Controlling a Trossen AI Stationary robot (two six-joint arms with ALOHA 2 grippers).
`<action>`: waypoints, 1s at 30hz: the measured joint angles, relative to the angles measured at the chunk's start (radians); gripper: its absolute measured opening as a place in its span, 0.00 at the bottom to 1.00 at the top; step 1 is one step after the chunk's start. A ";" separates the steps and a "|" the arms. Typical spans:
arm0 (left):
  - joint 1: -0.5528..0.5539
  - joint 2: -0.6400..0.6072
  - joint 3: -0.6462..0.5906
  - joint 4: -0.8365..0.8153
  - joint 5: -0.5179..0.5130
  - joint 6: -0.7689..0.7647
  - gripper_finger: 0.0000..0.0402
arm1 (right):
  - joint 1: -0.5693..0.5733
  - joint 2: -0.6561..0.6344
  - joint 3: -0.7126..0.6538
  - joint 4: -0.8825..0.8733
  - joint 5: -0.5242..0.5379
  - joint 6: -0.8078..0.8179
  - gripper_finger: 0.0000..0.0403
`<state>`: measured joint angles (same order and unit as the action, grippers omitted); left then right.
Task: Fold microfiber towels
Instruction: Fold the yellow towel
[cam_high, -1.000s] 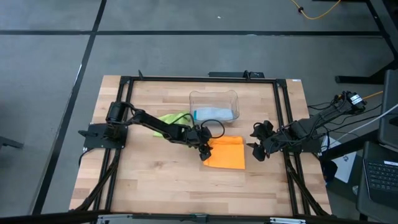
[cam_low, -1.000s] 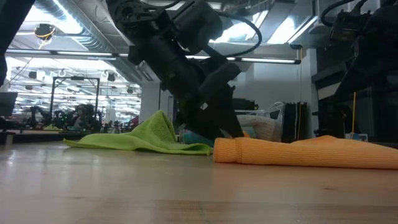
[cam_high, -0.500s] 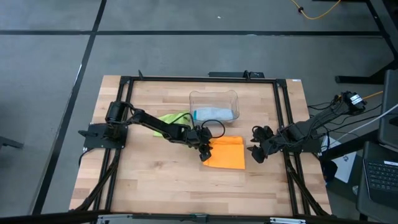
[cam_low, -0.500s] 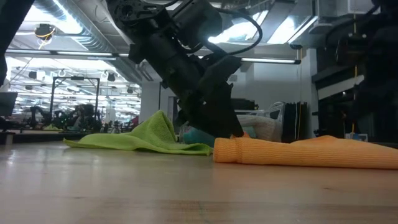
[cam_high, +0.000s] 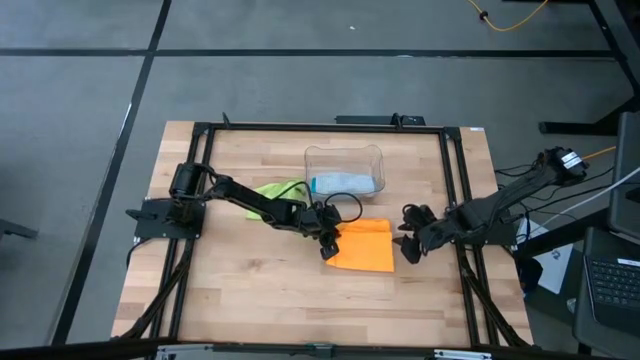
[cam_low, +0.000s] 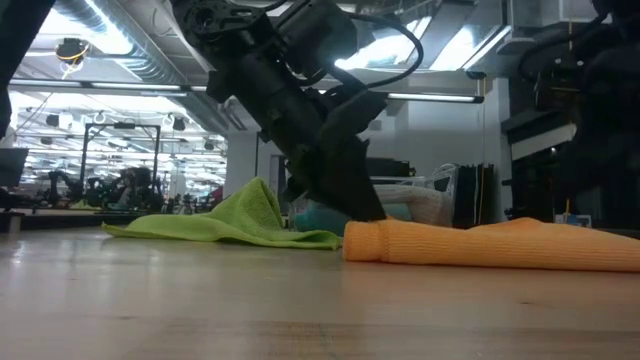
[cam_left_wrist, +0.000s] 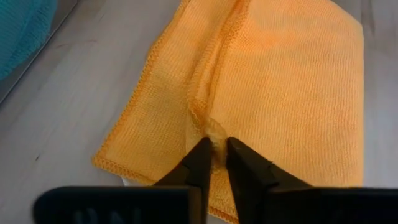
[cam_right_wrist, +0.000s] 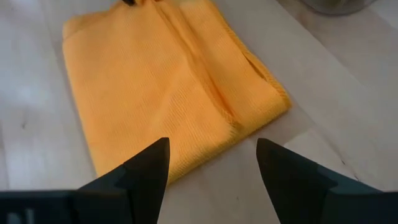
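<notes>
The orange towel (cam_high: 364, 248) lies folded flat on the wooden table, right of centre. My left gripper (cam_high: 328, 243) is at the towel's left edge and shut on it; the left wrist view shows it (cam_left_wrist: 215, 160) on the orange cloth (cam_left_wrist: 292, 81). My right gripper (cam_high: 407, 243) hovers open just off the towel's right edge, fingers apart above the orange towel (cam_right_wrist: 161, 87). The lime green towel (cam_high: 279, 190) lies crumpled on the table beside the left arm. A teal and a pale blue towel (cam_high: 340, 182) lie inside the clear bin. My left gripper pinches the hemmed edge (cam_left_wrist: 213, 132) that runs across the top layer of the folded orange towel, at its left end, between its two fingers (cam_left_wrist: 199, 158). The fingers slant down from the table's left. A small bump of cloth is gathered between them; the rest lies flat.
The clear plastic bin (cam_high: 344, 152) stands just beyond the orange towel, toward the far edge. A black frame rail (cam_high: 455, 190) borders the table's sides. Bare wood (cam_high: 300, 300) stretches along the near side.
My left gripper has shut on the orange towel's edge while staying in place. My right gripper has sunk a little toward the towel's right edge and rolled, still open. The towel has kept still.
</notes>
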<state>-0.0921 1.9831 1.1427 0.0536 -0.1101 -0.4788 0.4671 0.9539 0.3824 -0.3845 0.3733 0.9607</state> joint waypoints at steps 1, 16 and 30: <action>0.000 0.000 0.000 0.000 0.000 0.007 0.07 | -0.001 0.015 0.000 0.016 0.000 -0.002 0.60; 0.000 0.000 -0.001 0.000 0.000 0.019 0.00 | -0.043 0.194 0.000 0.113 0.033 0.054 0.60; 0.000 0.000 -0.001 0.000 -0.007 0.018 0.00 | -0.070 0.224 0.000 0.146 0.000 0.030 0.41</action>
<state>-0.0921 1.9831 1.1419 0.0536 -0.1169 -0.4606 0.3969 1.1776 0.3828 -0.2388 0.3732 0.9909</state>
